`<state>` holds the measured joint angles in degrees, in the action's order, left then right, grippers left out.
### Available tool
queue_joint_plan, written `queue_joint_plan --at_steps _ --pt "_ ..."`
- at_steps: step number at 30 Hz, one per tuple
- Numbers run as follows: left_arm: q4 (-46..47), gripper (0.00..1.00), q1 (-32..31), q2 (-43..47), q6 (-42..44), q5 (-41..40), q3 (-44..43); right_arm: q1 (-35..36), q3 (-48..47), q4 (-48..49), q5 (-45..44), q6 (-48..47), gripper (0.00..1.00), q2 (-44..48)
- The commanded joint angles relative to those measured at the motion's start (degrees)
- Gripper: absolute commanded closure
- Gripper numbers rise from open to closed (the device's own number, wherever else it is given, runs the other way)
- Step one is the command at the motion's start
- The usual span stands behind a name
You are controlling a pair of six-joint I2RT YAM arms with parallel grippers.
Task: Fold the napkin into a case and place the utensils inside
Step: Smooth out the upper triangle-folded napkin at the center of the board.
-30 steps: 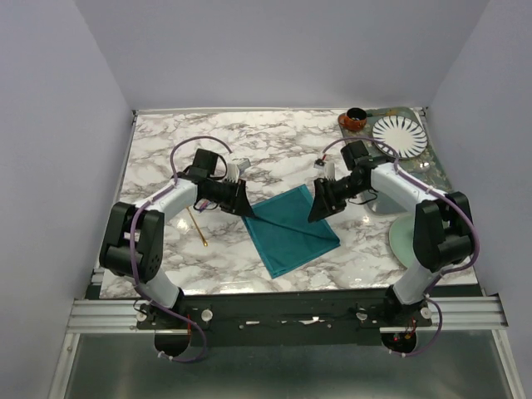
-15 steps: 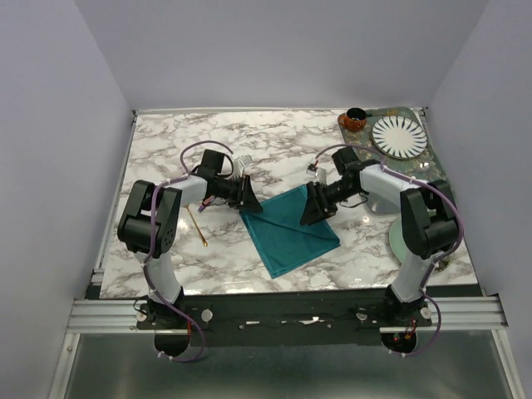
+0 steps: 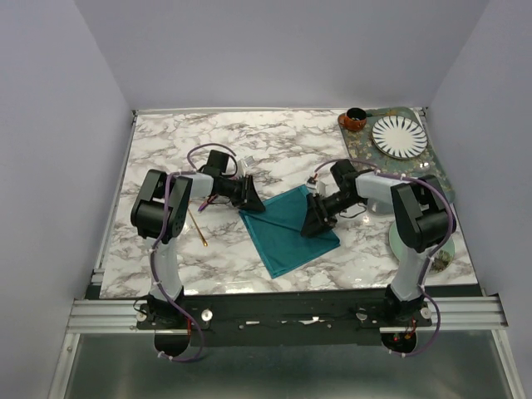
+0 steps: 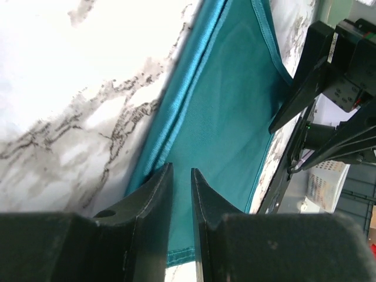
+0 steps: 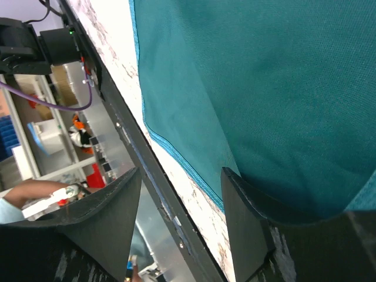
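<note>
R gripper (image 3: 315, 224) moved closer; napkin (image 3: 291, 239) teal, folded (shiny doubled hem).

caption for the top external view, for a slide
Left gripper and right gripper at opposite sides of the teal napkin on a marble table, gold utensil lying beside the left arm

The napkin (image 3: 288, 229) is teal all over, plain, with a shinier edge. The worktop (image 3: 166, 150) is white with wiggly grey lines, like marble. The thin utensil (image 3: 198, 225) is gold. The plate (image 3: 397, 135) is white with black stripes fanning out, and the mat (image 3: 362, 146) under it is dark and speckled. The little bowl (image 3: 356, 120) is orange-brown; the saucer (image 3: 399, 241) is pale green. The left hand (image 4: 178, 173) and right hand (image 5: 179, 176) are black. The cables (image 3: 204, 150) are purple.
</note>
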<state>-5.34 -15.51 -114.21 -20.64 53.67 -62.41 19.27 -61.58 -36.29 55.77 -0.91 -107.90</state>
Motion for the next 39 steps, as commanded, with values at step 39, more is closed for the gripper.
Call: queue_joint_plan --at_steps 39 --pt "-9.77 0.44 -1.28 8.02 9.84 11.19 -2.45 -4.68 2.78 5.88 11.21 6.79 0.12 -13.21"
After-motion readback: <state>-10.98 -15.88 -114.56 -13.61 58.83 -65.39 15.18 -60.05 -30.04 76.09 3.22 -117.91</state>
